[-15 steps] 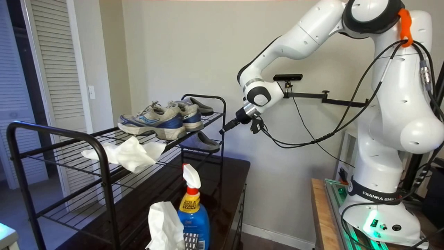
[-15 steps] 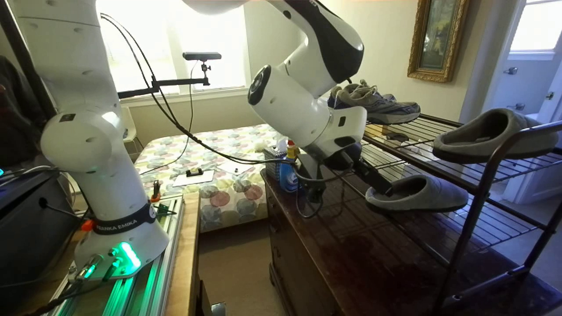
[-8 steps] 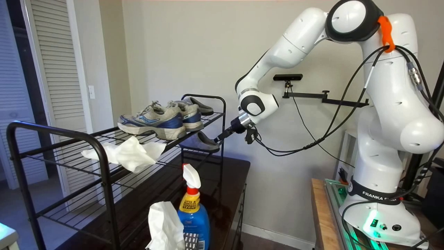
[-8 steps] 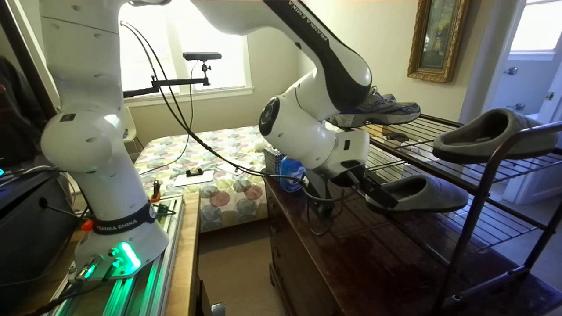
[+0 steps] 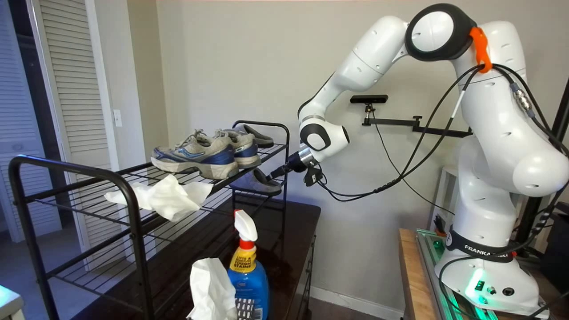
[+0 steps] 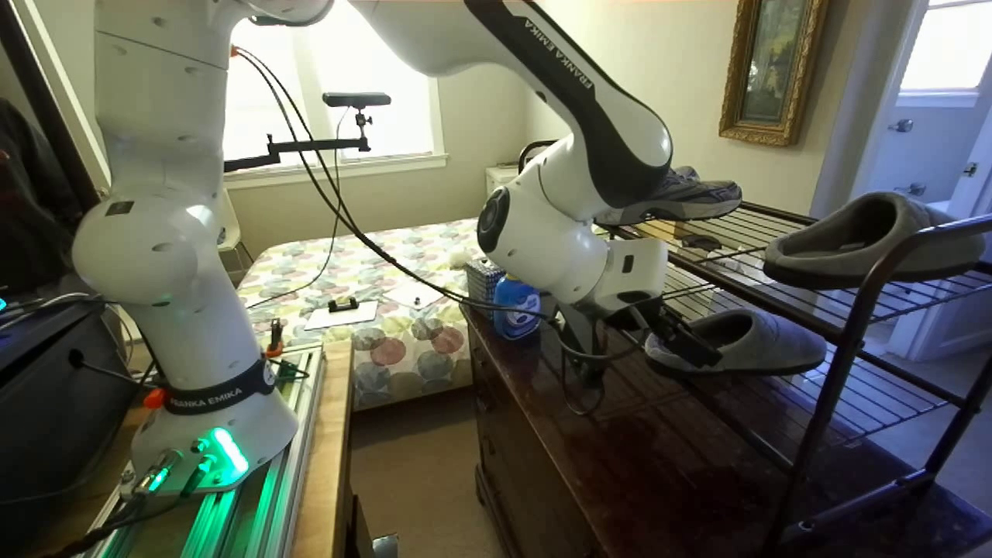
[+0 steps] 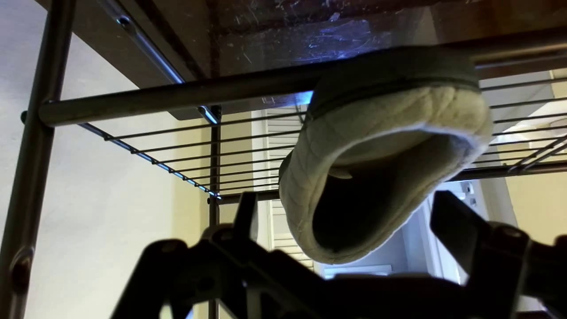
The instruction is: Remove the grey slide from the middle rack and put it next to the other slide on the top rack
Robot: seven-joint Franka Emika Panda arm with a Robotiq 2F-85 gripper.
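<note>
Grey slipper [image 6: 756, 341] on the middle rack [image 7: 177, 95], sole down, heel at the front edge and facing the end effector [image 7: 344, 210]. Other slipper [image 6: 876, 248] on the top rack [image 6: 783, 308], near its end; sneakers [image 5: 198, 156] further along. Rack stands on the bench [image 6: 635, 465].

End effector: spread wide, nothing held. Wrist view (upside down, bench uppermost) shows the fingers [image 7: 244, 217] well apart, much of the grey slipper's opening between them. In both exterior views the tips overlap the grey slipper; whether they touch it, cannot tell.

Step in hand, by my judgement: lining up the grasp. Notes:

- Grey slipper lies slantwise in wrist view, its bulk off towards the finger on the right of that view. Shift that way and turn slightly to square up before going deeper.
- Span looks only about slipper-wide. A tip catching the rim would likely shove the slipper back along the rack.
- Go in far enough to grip the sides, not just the heel lip. Fabric looks soft and will probably give; close slowly, check the hold.
- Top rack lies overhead. Draw the slipper out past its front edge, then raise, then set down beside its mate.
</note>
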